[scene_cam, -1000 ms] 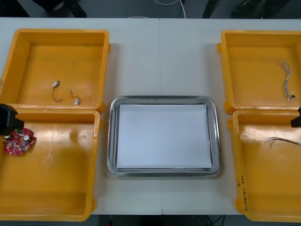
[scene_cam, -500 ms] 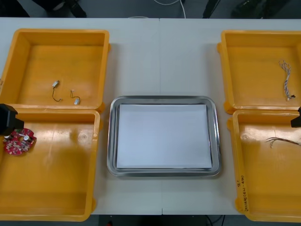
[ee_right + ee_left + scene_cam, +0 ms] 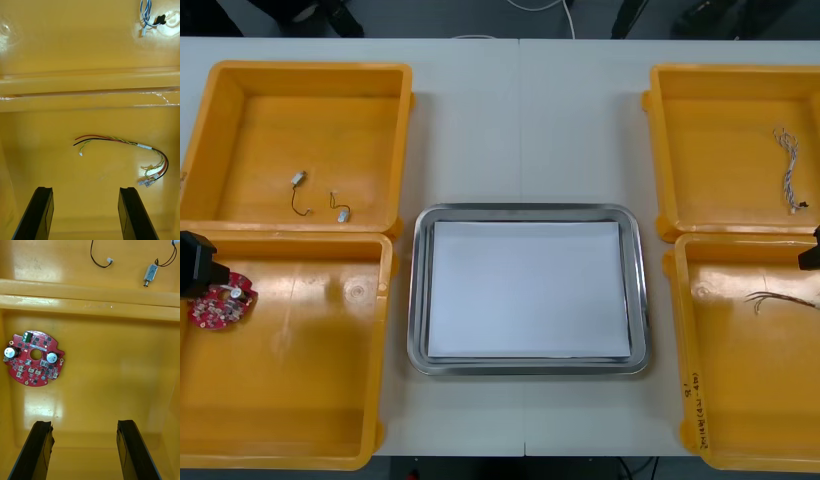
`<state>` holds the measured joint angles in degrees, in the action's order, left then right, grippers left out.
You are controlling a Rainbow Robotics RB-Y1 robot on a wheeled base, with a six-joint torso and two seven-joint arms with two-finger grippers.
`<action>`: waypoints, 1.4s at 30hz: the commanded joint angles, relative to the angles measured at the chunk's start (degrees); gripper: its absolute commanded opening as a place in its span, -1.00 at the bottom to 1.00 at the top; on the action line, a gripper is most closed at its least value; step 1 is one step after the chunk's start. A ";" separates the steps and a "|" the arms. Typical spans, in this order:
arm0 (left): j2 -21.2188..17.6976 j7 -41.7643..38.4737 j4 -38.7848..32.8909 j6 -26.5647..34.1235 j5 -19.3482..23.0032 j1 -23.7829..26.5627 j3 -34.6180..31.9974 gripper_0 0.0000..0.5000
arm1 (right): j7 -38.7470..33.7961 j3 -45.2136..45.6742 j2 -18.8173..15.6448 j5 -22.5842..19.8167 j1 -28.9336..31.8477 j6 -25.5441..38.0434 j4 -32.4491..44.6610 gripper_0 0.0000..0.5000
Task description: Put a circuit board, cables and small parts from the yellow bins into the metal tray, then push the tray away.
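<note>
A round red circuit board (image 3: 220, 303) lies at the left end of the near left yellow bin (image 3: 300, 440). My left gripper (image 3: 198, 265) hovers at its far side. In the left wrist view the board (image 3: 33, 358) lies ahead of the open left gripper (image 3: 84, 423), off toward one finger, with nothing between the fingers. My right gripper (image 3: 810, 255) sits at the table's right edge over the near right bin (image 3: 740, 440). It is open (image 3: 85, 189) above the bin floor, short of a red and yellow cable (image 3: 123, 144). The metal tray (image 3: 416, 290) is white inside and holds nothing.
The far left bin (image 3: 305, 70) holds two small metal parts (image 3: 298, 180) with thin black leads. A twisted blue and white cable (image 3: 788, 165) lies in the far right bin (image 3: 730, 72). Bin walls (image 3: 90, 300) stand between near and far bins.
My left gripper has shifted slightly toward the near side, over the circuit board's edge. The right gripper and all the objects stay where they were.
</note>
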<state>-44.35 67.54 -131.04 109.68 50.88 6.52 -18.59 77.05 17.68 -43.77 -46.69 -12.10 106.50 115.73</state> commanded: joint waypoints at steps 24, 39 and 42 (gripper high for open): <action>-6.27 8.75 5.62 0.32 1.86 -1.07 1.10 1.00 | -0.93 5.09 -2.81 4.24 9.90 -5.42 2.75 1.00; -8.21 11.30 11.25 -10.19 0.45 -1.07 6.02 1.00 | -1.46 7.55 -2.28 4.59 18.61 -16.32 0.20 1.00; -8.73 11.92 13.18 -13.00 0.28 -1.16 7.43 1.00 | -1.99 7.46 -1.66 4.50 19.22 -18.26 -1.82 1.00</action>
<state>-49.99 72.06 -118.88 98.80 51.86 6.45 -12.74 77.04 23.04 -44.06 -42.45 5.57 89.64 115.17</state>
